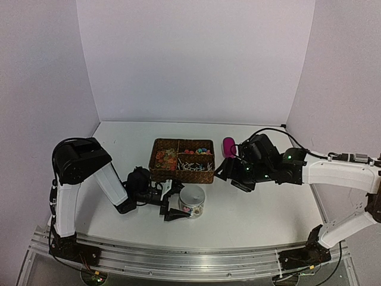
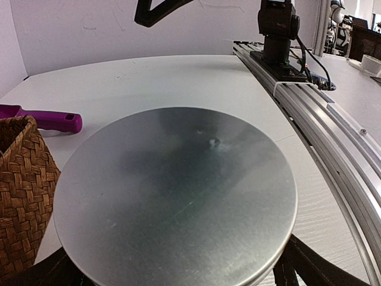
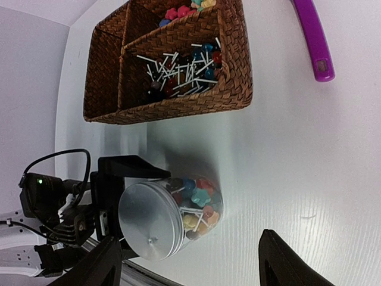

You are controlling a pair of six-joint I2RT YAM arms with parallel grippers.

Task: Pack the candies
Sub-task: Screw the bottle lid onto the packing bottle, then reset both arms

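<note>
A clear jar (image 1: 192, 201) with a silver lid (image 3: 149, 221) stands in front of the basket, holding mixed candies (image 3: 201, 202) and lollipops. My left gripper (image 1: 174, 201) is open, its fingers (image 2: 312, 262) either side of the jar's left edge; the lid (image 2: 178, 190) fills the left wrist view. More candies (image 1: 196, 151) and lollipops (image 3: 178, 68) lie in the wicker basket (image 1: 153, 170). My right gripper (image 1: 232, 177) is open and empty, hovering right of the basket over the magenta scoop (image 1: 228, 146); its handle (image 3: 315, 42) shows in the right wrist view.
The basket (image 3: 178, 104) has three compartments and stands mid-table. The scoop's handle (image 2: 41, 119) lies beside the basket wall (image 2: 24, 190). A metal rail (image 1: 190, 256) runs along the near edge. White walls close in the back and sides.
</note>
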